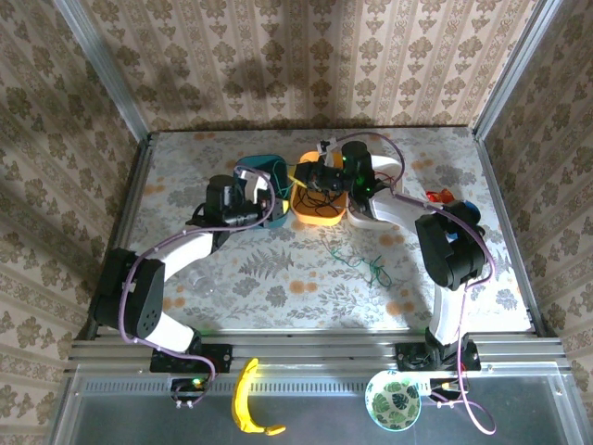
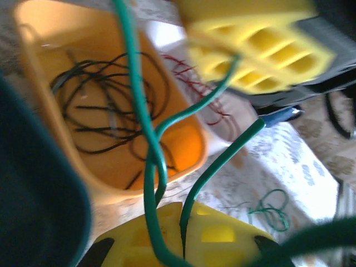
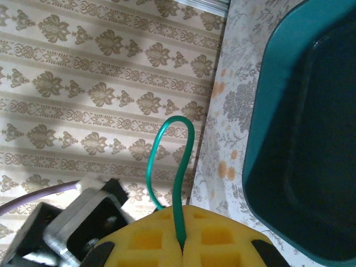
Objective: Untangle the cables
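A floral table [image 1: 232, 269] is carrying a teal bin [image 1: 266, 168] and an orange bin [image 1: 321, 217], sitting side by side toward the far edge. A thin green cable [image 1: 369, 266] is lying tangled in front of them, and something small and red [image 1: 441, 196] is resting near the right edge.

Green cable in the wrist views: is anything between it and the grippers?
Nothing visible stands between them. The left gripper and the right gripper are each shut directly on the thick green cable; the black wires lie apart in the orange plastic tub.
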You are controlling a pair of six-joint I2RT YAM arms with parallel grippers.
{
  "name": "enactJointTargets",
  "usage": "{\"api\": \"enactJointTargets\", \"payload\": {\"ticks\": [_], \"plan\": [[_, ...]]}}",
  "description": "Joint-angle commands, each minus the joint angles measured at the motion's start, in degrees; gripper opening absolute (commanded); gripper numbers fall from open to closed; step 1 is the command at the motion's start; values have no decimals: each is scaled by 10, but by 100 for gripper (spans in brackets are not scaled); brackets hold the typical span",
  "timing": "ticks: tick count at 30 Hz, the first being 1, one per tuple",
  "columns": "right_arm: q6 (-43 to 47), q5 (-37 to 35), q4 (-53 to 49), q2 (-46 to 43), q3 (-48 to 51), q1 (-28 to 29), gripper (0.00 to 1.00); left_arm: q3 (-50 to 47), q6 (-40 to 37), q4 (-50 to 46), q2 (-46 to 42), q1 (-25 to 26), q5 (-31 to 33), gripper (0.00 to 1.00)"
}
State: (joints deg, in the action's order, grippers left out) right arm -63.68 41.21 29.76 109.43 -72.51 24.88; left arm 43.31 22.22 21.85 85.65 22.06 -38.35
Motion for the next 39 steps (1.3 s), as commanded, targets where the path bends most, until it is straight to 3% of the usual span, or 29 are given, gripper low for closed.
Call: {"api": "enactJointTargets", "payload": {"ticks": [1, 3, 6, 9, 12, 14, 16, 19, 22, 30, 35, 38, 39], "plan": [[10, 4, 2, -29, -11, 5, 0, -30, 18, 23, -13, -19, 38, 38], [43, -6, -40, -32, -22, 8, 0, -37, 29, 50, -26, -25, 19, 61], [94, -24, -109, -29, -46, 15, 0, -47, 45, 83, -49, -38, -19, 77], [146, -51, -186, -19, -78, 21, 0, -61, 68, 114, -79, -61, -25, 84], [190, -88, -261, -3, -113, 25, 0, -79, 101, 142, -114, -101, -13, 87], [209, -112, -298, 9, -134, 24, 0, -96, 119, 140, -147, -129, 39, 88], [225, -126, -323, 24, -156, 24, 0, -108, 122, 82, -191, -153, 142, 88], [246, -132, -356, 57, -201, 26, 0, -120, 100, -37, -264, -162, 346, 91], [274, -153, -417, 100, -258, 30, 0, -131, 98, -102, -314, -179, 445, 92], [405, -309, -634, 209, -449, 73, 0, -150, 88, -153, -364, -199, 454, 92], [467, -418, -703, 260, -541, 101, 2, -153, 93, -147, -358, -199, 442, 92], [500, -478, -736, 293, -607, 114, 7, -148, 88, -139, -352, -199, 430, 92], [508, -493, -745, 304, -629, 117, 12, -144, 85, -140, -348, -199, 426, 92]]}}
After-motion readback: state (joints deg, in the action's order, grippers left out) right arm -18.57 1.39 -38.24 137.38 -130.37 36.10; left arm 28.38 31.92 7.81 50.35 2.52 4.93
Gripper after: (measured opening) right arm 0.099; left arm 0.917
